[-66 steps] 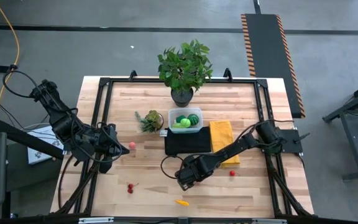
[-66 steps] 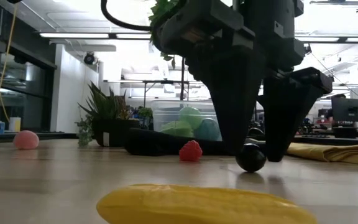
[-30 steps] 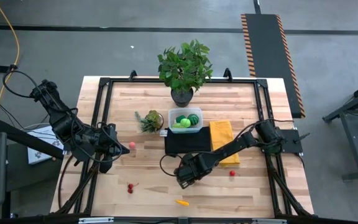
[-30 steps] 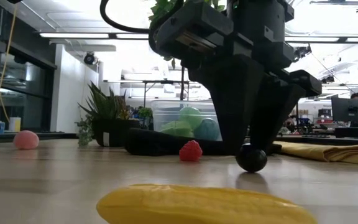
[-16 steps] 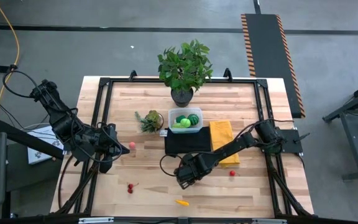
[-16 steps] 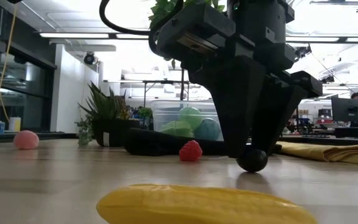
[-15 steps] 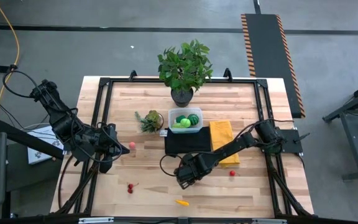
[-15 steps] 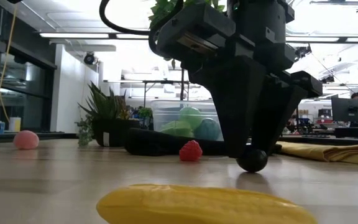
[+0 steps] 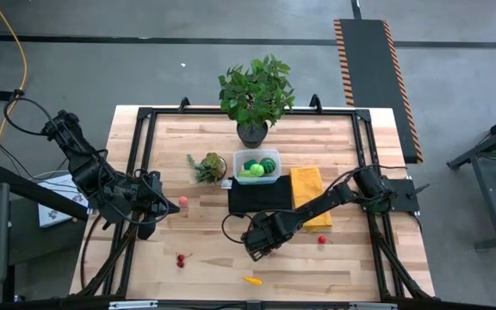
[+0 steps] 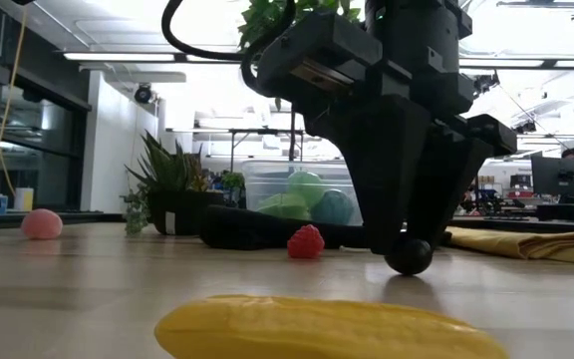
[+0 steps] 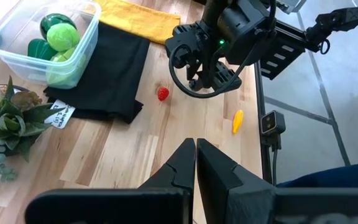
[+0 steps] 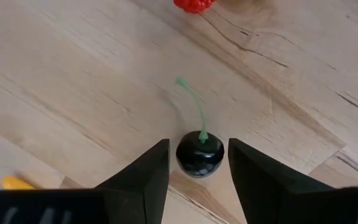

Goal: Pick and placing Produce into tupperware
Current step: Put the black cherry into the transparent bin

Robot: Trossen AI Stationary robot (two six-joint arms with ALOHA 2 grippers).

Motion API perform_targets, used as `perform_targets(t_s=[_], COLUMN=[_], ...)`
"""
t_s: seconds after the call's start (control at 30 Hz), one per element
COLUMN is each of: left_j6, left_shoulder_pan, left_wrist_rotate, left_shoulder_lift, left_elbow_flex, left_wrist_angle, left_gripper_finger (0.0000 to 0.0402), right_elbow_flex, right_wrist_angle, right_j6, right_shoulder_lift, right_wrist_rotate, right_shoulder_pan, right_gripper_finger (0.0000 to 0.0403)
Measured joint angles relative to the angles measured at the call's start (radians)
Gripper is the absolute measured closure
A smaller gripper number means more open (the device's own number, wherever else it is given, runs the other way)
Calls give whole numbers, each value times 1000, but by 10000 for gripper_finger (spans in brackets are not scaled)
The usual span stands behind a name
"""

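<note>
My right gripper (image 12: pixel 197 168) points down at the middle of the table, closing on a dark cherry (image 12: pixel 199 155) with a green stem. The cherry shows at the fingertips in the low view (image 10: pixel 410 256). A red berry (image 10: pixel 306 241) lies just beyond it. The clear tupperware (image 9: pixel 257 166) holds green produce and stands at the far edge of a black cloth (image 9: pixel 259 200). Loose produce lies on the wood: a pink piece (image 9: pixel 182 201), red cherries (image 9: pixel 180 259), a yellow piece (image 9: pixel 252 280), a red piece (image 9: pixel 322 239). My left gripper (image 11: pixel 195 155) hovers shut over the table's left side, touching nothing. My right gripper has the dark cherry's round body (image 12: pixel 191 163) between its two fingers, at their free ends only. The fingers come from above, pointing down. The green stem (image 12: pixel 194 102) lies out on the wood. The cherry is down at the tabletop; whether it is clear of it I cannot tell.
A yellow cloth (image 9: pixel 308 194) lies right of the black cloth. A small spiky plant (image 9: pixel 207 165) stands left of the tupperware and a big leafy potted plant (image 9: pixel 255 93) behind it. Bare wood lies along the near edge and at the left.
Since the earliest frames my right gripper's fingers have closed in on the dark cherry. Over the last second both arms and the cherry have kept still.
</note>
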Motion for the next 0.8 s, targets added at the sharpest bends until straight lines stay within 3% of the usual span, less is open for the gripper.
perform_targets(t_s=[0.47,0.8], left_j6=[-5,-5], left_shoulder_pan=[0,0], left_wrist_rotate=[0,0], left_shoulder_lift=[0,0], left_elbow_flex=[0,0], left_wrist_angle=[0,0], left_gripper_finger=[396,397], right_elbow_flex=[0,1], right_wrist_angle=[0,-1], right_j6=[0,-16], right_shoulder_lift=[0,0], right_wrist_rotate=[0,6], right_shoulder_pan=[0,0], right_gripper_finger=[297,303])
